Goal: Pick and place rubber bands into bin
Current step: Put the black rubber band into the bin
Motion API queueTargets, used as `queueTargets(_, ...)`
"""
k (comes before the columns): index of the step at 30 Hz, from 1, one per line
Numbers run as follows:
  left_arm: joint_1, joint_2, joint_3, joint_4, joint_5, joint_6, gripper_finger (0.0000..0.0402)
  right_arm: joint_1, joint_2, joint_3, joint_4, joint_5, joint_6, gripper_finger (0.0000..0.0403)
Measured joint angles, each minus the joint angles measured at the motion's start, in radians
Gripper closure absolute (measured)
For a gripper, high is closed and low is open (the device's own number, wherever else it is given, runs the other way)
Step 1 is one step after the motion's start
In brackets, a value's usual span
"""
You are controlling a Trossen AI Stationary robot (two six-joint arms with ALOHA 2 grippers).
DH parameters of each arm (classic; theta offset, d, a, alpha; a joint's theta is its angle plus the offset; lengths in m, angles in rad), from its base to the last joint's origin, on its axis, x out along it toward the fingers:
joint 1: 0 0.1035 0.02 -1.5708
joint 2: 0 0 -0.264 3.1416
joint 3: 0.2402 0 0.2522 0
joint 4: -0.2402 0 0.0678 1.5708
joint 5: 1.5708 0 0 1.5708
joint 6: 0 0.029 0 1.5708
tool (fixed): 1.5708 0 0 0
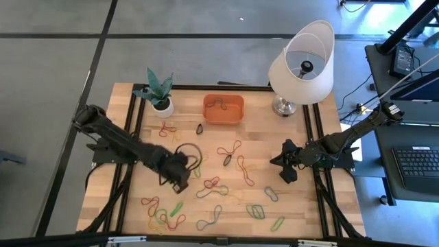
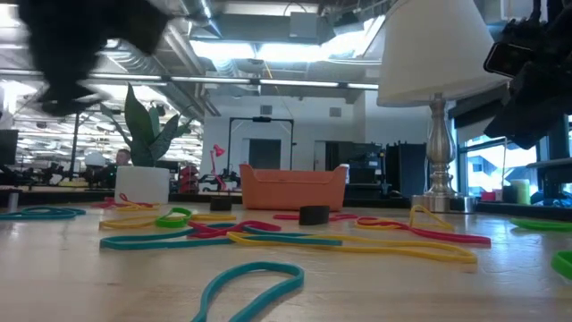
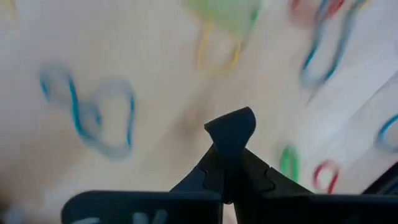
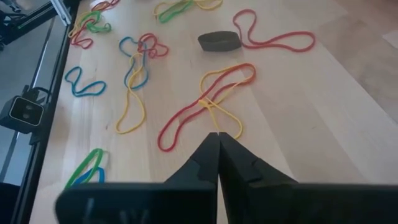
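Many coloured rubber bands (image 1: 211,186) lie scattered flat on the wooden table, also in the low view (image 2: 268,234) and the right wrist view (image 4: 205,106). The orange bin (image 1: 223,108) stands at the far middle with a band or two inside; its near wall shows in the low view (image 2: 293,186). My left gripper (image 1: 180,175) hangs above the table's left middle, pointing steeply down and shut (image 3: 227,152) on a dark band. My right gripper (image 1: 278,163) waits at the right, shut (image 4: 217,138), just short of a red-and-yellow band pair. My left gripper pinches a small dark piece (image 3: 230,124), seemingly a black rubber band, between its two fingertips. The piece sticks out just past the tips. The fingers come from above, pointing steeply down, and the piece is clear of the table. Blur hides how much of it hangs.
A white plant pot (image 1: 162,104) stands at the far left and a lamp (image 1: 302,62) at the far right beside the bin. Another black band (image 1: 199,128) lies in front of the bin. Black rails (image 1: 134,130) run along both table sides.
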State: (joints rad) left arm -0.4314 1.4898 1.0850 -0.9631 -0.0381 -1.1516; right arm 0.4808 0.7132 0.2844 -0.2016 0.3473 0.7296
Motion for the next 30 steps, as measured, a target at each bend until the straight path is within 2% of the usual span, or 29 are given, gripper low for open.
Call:
queueTargets(7,0.260,-0.019,0.137,0.015,-0.131,0.520,0.0398,0.000,0.000,0.000,0.001,0.001,0.013,0.0395)
queueTargets(12,0.460,0.034,0.292,0.090,-0.132,0.949,0.0398,-0.009,0.000,0.000,0.000,0.003,0.056,0.0395)
queueTargets(17,0.621,0.187,0.498,0.109,-0.105,1.300,0.0398,-0.039,0.000,0.000,-0.001,0.019,0.081,0.0395)
queueTargets(21,0.703,0.367,0.687,0.089,-0.074,1.450,0.0398,-0.066,0.000,0.000,0.007,0.076,0.103,0.0395)
queueTargets(25,0.761,0.541,0.849,0.025,-0.041,1.558,0.0398,-0.099,0.000,0.000,0.010,0.082,0.107,0.0395)
queueTargets(30,0.815,0.708,0.928,-0.035,0.024,1.630,0.0398,-0.131,0.000,0.000,0.009,0.082,0.131,0.0396)
